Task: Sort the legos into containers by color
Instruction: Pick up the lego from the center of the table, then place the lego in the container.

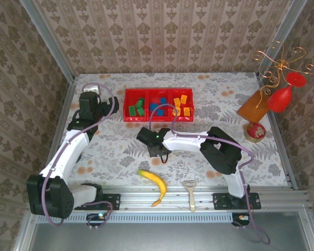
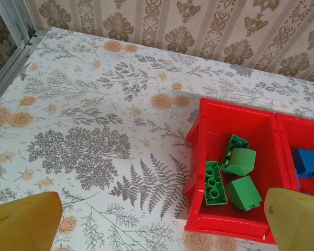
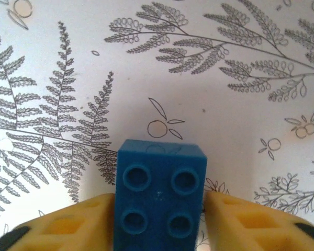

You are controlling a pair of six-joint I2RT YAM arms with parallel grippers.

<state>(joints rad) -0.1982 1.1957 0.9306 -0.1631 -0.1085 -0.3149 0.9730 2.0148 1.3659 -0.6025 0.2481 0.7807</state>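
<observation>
A blue lego (image 3: 160, 196) sits studs-up on the patterned table, and my right gripper (image 3: 159, 217) is closing on it, one yellow finger on each side. From above, the right gripper (image 1: 160, 153) is low over the table, in front of the red container tray (image 1: 158, 120). The tray holds green legos (image 1: 137, 109) on the left, blue legos (image 1: 158, 104) in the middle and orange legos (image 1: 181, 104) on the right. My left gripper (image 2: 159, 230) hangs open just left of the tray (image 2: 227, 227), with nothing between its fingers. Green legos (image 2: 235, 175) lie in the nearest compartment.
A yellow banana (image 1: 154, 184) and a peeler (image 1: 190, 193) lie near the front rail. At the right stand a red goblet ornament (image 1: 281, 97), a brown block (image 1: 254, 104) and a small round red object (image 1: 255, 130). Walls enclose the table.
</observation>
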